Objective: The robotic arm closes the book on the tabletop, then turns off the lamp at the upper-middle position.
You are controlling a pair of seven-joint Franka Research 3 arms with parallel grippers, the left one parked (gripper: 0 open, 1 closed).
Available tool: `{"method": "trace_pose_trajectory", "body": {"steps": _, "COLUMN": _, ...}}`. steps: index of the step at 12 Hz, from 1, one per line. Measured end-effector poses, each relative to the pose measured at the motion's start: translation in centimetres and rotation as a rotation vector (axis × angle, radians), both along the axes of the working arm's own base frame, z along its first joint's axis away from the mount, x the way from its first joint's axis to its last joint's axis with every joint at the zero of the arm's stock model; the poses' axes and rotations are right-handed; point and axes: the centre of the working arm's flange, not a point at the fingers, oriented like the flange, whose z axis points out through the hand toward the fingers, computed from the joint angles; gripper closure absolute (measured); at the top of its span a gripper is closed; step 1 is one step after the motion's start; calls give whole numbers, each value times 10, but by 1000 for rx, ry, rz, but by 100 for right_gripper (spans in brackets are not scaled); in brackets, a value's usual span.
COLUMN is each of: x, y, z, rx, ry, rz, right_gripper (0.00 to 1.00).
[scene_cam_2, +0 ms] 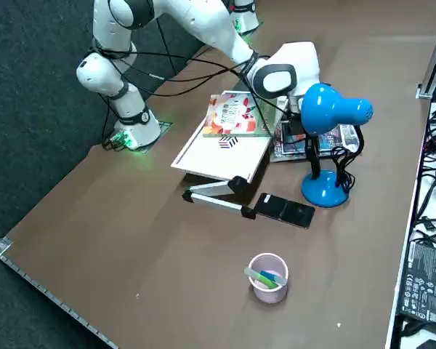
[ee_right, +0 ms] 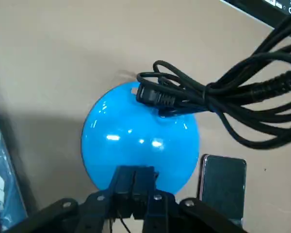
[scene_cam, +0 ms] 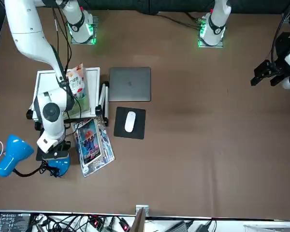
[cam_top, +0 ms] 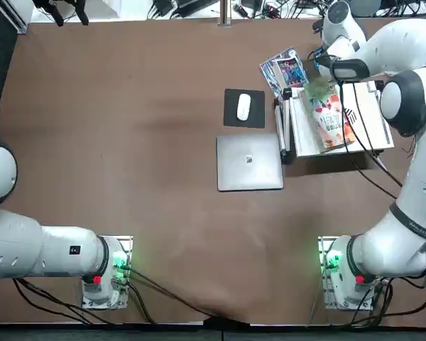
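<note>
Wrist view: R gripper clenched, over lamp's blue base on brown tabletop.

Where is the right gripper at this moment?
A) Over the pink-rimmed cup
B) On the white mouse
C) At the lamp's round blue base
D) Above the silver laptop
C: the wrist view shows the right gripper in front of the round bright-blue base, close to the lamp's bundled black cable.
</note>
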Motion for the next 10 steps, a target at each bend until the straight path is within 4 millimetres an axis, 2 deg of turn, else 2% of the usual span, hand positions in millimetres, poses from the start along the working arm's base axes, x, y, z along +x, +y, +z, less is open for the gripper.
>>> {"method": "trace_pose_trajectory", "body": {"steps": 10, "x": 0, "y": -2, "z": -1, "rx": 0, "ry": 0, "rz": -2, "right_gripper": 99}}
